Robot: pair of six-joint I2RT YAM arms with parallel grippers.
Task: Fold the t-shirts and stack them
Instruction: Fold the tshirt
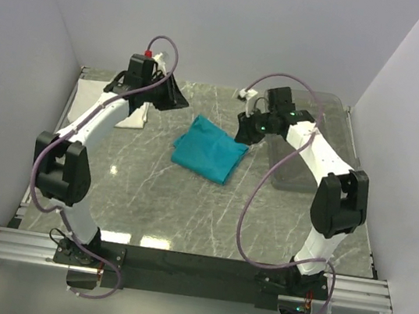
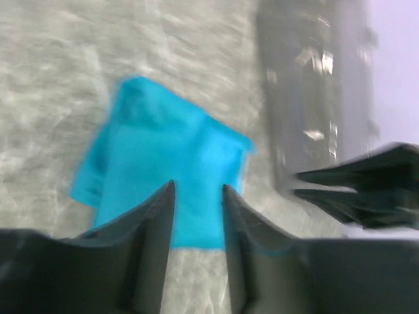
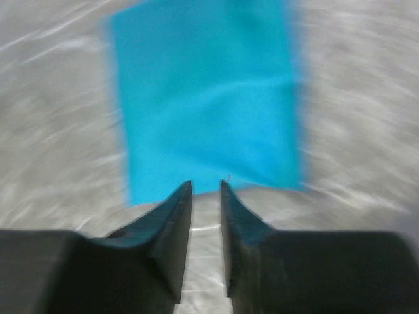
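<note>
One teal t-shirt (image 1: 210,151) — folded, roughly rectangular, lying flat

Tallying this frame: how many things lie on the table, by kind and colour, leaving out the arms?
teal-blue t-shirt, folded: 1
white t-shirt, partly behind the left arm: 1
clear plastic bin: 1
Total: 3
</note>
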